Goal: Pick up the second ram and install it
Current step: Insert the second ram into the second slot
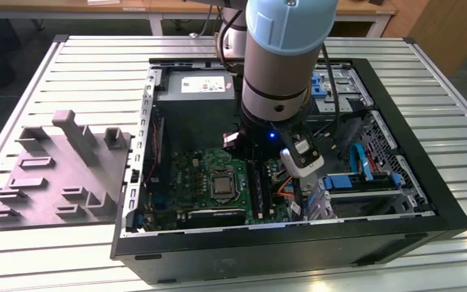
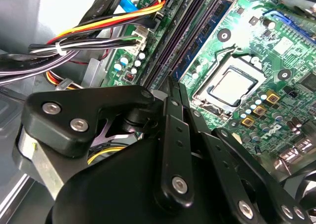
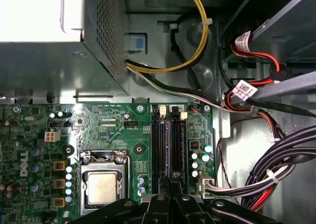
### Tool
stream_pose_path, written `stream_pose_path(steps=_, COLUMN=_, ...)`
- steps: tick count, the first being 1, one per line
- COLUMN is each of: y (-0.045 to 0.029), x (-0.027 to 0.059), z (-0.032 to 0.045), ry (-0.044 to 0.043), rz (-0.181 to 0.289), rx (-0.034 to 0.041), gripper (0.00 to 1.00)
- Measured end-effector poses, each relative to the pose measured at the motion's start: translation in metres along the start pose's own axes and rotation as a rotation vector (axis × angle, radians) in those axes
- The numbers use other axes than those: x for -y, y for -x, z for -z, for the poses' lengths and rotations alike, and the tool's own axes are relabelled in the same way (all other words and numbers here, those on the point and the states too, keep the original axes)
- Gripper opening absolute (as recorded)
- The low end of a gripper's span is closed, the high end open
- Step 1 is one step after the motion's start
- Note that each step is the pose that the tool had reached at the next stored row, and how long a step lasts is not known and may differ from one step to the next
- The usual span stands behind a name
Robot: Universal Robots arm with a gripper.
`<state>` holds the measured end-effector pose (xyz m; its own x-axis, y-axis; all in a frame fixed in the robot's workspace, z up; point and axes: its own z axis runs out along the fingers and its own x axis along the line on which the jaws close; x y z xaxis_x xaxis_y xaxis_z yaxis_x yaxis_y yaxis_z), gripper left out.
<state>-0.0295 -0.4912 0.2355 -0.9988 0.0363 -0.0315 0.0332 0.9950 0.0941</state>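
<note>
Claw drawn narrow over the memory slots inside the open computer case [image 1: 416,234]

In both wrist views the gripper [image 2: 174,84] [image 3: 170,178] hangs just above the memory slots [image 3: 158,145], its fingers pulled close together. In the second wrist view the second ram [image 2: 207,38] stands edge-up among those slots, one end running under the fingertips. Whether they pinch it is hidden. The motherboard [image 3: 113,125] spreads beside the slots.

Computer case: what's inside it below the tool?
Inside the computer case lie the green motherboard, its processor socket, black memory slots, a power supply and cable bundles. The tool covers one end of the slots; what sits in them there is hidden.
</note>
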Motion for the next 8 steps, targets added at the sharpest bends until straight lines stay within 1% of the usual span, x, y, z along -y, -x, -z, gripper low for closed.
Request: stream_pose_path(steps=8, y=0.0, x=0.0001, z=-0.0011, ry=-0.0005, rz=-0.011, rx=0.001, gripper=0.11)
